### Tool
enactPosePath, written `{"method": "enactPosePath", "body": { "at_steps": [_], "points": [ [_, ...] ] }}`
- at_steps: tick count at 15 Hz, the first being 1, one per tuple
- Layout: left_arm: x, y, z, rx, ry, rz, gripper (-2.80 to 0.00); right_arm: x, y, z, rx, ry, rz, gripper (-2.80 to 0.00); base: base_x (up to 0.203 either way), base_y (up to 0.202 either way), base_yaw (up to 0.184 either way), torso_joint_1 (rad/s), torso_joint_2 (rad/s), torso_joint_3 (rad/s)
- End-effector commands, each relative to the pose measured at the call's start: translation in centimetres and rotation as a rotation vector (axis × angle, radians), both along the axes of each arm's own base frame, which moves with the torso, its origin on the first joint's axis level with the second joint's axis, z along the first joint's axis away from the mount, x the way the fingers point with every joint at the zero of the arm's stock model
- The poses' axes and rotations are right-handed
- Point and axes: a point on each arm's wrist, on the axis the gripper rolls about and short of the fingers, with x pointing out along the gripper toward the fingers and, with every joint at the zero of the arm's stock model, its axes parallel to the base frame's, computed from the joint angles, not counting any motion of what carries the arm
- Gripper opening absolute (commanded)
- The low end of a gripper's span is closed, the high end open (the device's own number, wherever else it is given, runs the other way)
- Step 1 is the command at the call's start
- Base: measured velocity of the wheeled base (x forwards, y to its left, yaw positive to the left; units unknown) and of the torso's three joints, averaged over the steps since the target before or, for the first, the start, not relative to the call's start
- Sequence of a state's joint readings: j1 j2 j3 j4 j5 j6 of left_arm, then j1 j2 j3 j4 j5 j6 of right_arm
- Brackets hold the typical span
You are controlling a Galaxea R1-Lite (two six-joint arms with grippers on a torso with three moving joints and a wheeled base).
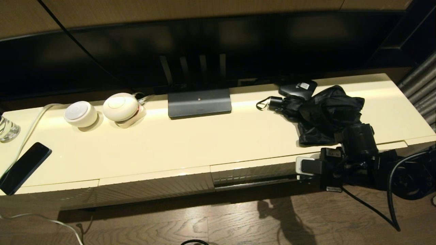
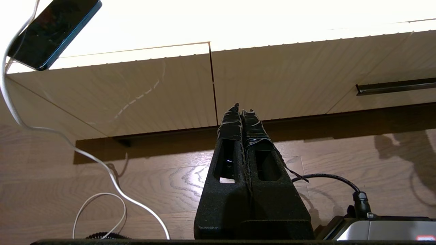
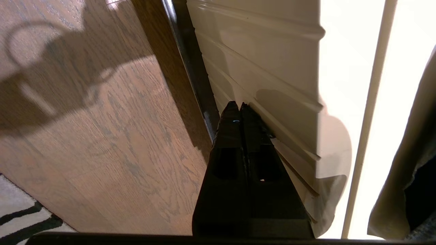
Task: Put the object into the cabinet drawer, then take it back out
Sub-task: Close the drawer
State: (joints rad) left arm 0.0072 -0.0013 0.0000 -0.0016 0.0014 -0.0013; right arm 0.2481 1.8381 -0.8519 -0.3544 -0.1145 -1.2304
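The object, a black compact umbrella, lies on the cream cabinet top at the right, with its handle and wrist loop toward the middle. Its fabric shows at the edge of the right wrist view. Below it is the cabinet drawer, with a ribbed cream front and a dark strip along its lower edge. My right gripper is shut and empty. Its tips sit at the drawer's lower edge beside the dark strip. My left gripper is shut, parked low in front of the cabinet's left panels.
On the cabinet top are a phone with a white cable, a glass, two round white devices, a dark grey router and a small black box. Wooden floor lies below the cabinet.
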Motion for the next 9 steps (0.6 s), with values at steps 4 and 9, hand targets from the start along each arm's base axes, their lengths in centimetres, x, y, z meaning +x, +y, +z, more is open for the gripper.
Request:
{"method": "enactPosePath", "body": {
  "at_steps": [4, 9],
  "points": [
    [0.0, 0.0, -0.1, 0.0, 0.004, 0.001, -2.8, -1.3, -0.4, 0.4, -0.005, 0.012, 0.004, -2.8, 0.0, 0.0, 0.0, 0.0, 0.0, 0.0],
    [0.0, 0.0, -0.1, 0.0, 0.004, 0.001, -2.8, -8.2, -2.1, 3.7, 0.021, 0.054, -0.017, -2.8, 0.0, 0.0, 0.0, 0.0, 0.0, 0.0]
  ]
}}
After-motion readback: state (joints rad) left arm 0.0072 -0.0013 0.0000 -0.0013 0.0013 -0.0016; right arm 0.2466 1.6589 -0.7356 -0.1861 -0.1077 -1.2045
